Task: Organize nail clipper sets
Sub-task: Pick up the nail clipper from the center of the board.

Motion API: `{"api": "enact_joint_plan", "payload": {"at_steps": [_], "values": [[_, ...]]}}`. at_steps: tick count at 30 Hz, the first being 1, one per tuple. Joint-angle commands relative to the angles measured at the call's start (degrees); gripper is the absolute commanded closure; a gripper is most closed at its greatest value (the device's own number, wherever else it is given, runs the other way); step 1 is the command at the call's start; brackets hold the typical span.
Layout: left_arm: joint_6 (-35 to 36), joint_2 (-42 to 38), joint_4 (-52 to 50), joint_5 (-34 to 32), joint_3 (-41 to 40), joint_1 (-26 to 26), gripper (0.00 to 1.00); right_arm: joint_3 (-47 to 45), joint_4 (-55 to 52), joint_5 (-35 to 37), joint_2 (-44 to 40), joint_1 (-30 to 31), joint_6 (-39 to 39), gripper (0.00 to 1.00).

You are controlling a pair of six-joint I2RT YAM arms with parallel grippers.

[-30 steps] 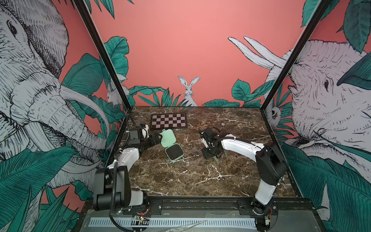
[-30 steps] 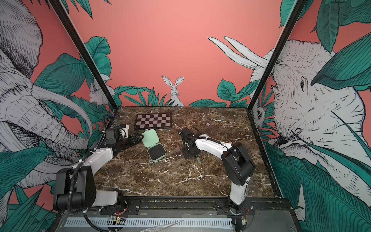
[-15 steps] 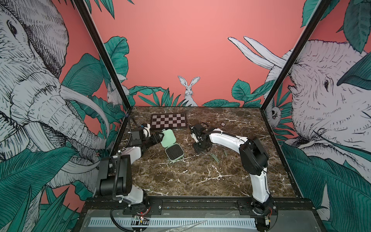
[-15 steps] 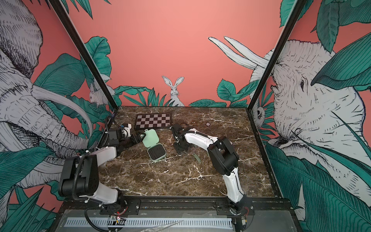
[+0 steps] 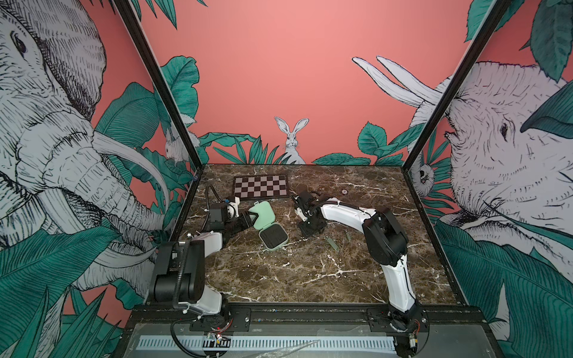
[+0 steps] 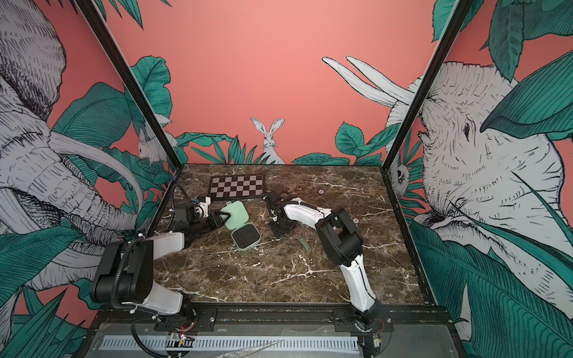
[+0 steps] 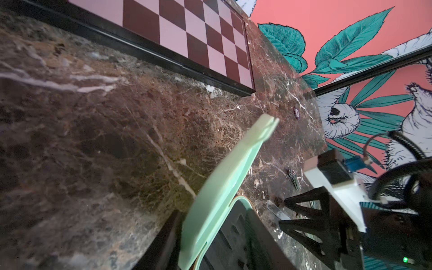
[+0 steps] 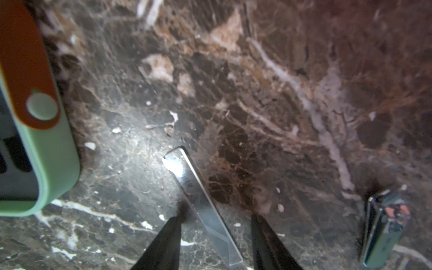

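The mint-green case lies open left of centre, its dark-trayed base (image 5: 273, 237) flat and its lid (image 5: 263, 215) tilted up. My left gripper (image 5: 249, 217) straddles the lid's left edge. In the left wrist view one finger (image 7: 163, 236) lies against the lid (image 7: 222, 191); the other finger is lost against the dark tray. My right gripper (image 8: 216, 217) is down at the table beside the case (image 8: 53, 163), open, with a flat metal file (image 8: 194, 184) lying untouched between its fingers. A metal and pale-green clipper (image 8: 383, 224) lies further off. In both top views a slim pale-green tool (image 5: 331, 243) (image 6: 304, 241) lies right of that gripper.
A checkerboard (image 5: 260, 186) lies flat at the back, just behind the case. A small round disc (image 5: 344, 191) sits at the back right. Picture walls close in the left, right and back sides of the marble table (image 5: 294, 279).
The right arm has swung left toward the case and come down over the file, its jaws a little narrower. The left jaws have narrowed around the lid's edge.
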Motion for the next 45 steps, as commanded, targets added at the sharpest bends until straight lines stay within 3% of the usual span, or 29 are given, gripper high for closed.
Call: {"api": "enact_joint_plan", "payload": {"at_steps": [1,4,8,12,20,27,32,39,45], "values": [[-1.6,-4.7,0.6,0.0,-1.7,-1.5,0.56,-1.4,-1.4,-0.1,-0.3,-0.1,-0.4,0.53],[-1.5,-7.5,-0.8,-2.9,-3.5,-1.7,0.54,-2.1,-1.3,-0.2,-0.5,-0.1,-0.4,0.57],[0.2,-9.8,-7.3,-6.3,-2.8,-1.8,0.31,-2.7,-1.4,-0.5,-0.9,-0.1,-0.7,0.64],[0.7,-11.6,-14.6,-10.1,-0.8,-1.7,0.24,-4.1,-1.5,-0.3,-1.8,0.0,-0.9,0.72],[0.5,-23.0,-30.0,-17.3,2.8,-1.8,0.23,-8.2,-0.6,-0.6,-4.1,0.5,0.6,0.84],[-1.1,-22.0,-39.1,-4.5,10.2,-4.5,0.28,-9.5,0.5,1.7,-8.9,0.5,2.7,0.85],[-7.7,-18.4,-35.8,1.6,12.3,-9.1,0.33,-7.5,0.6,2.6,-12.2,0.0,3.8,0.85],[-16.7,-10.8,-25.6,3.0,14.4,-16.6,0.42,-4.5,-0.8,-0.2,-15.0,-0.7,4.6,0.85],[-18.6,-4.5,-20.7,3.0,17.7,-20.5,0.49,-3.2,-0.8,-6.1,-16.9,-0.7,6.4,0.85]]}}
